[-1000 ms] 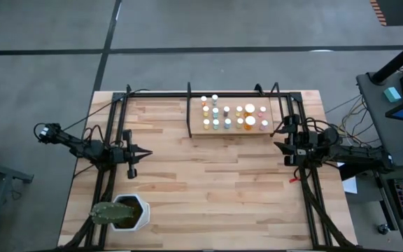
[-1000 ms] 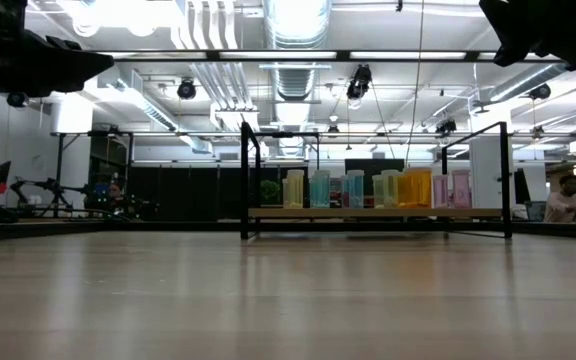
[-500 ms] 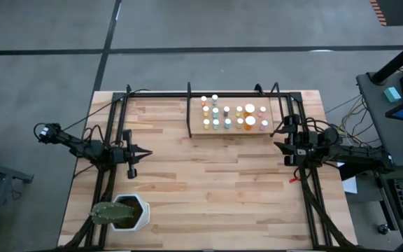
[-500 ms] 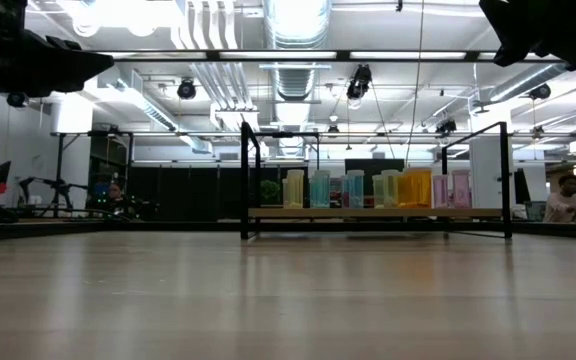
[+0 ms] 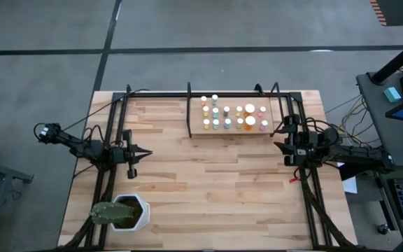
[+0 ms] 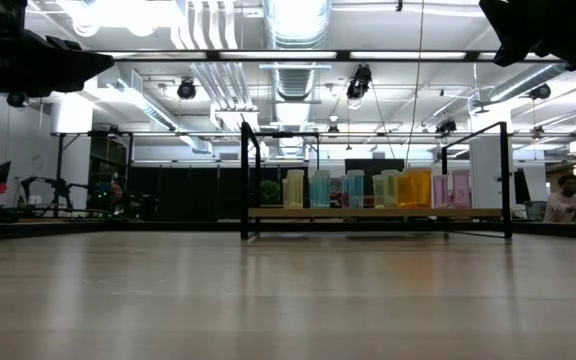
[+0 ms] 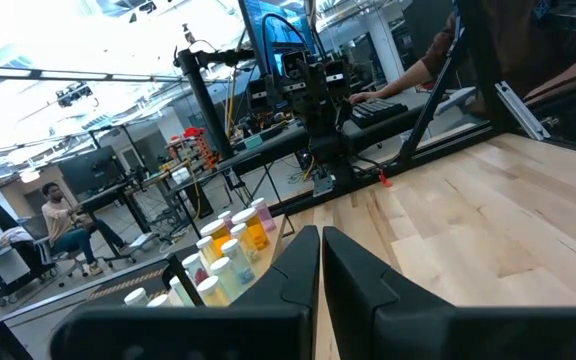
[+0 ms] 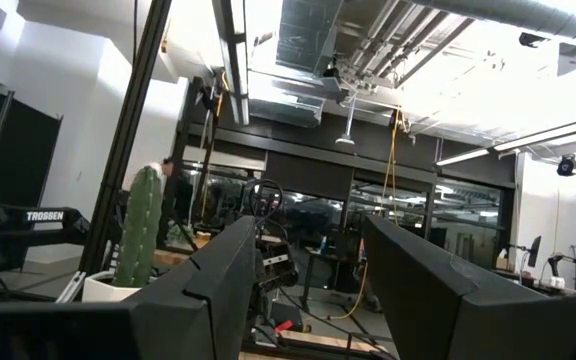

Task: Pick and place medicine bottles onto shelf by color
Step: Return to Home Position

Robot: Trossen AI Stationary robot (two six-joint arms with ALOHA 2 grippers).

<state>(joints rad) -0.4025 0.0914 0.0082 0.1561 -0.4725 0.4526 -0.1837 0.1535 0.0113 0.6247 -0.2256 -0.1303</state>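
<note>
Two grippers are held clear of the shelf (image 5: 233, 100), and nothing is gripped by either. Nearest, well in front of the shelf and off beyond its left end, a white hexagonal pot (image 5: 143, 211) with a cactus (image 5: 107, 213) is set at a corner of the tabletop (image 5: 215, 189). Farther back, the left gripper (image 5: 148, 152) is held over the table, in front of the shelf and to its left, its fingers (image 7: 298, 265) pressed almost together with only a slit between them. The right gripper (image 5: 278, 138) is held just beside the shelf's right end, its fingers (image 8: 223, 270) partly open. On the shelf itself the medicine bottles (image 5: 227, 116) are stood in rows: yellowish at the left end, then teal, orange, and pink at the right end. Beyond the shelf, a person (image 6: 566, 198) is seen in the room.
</note>
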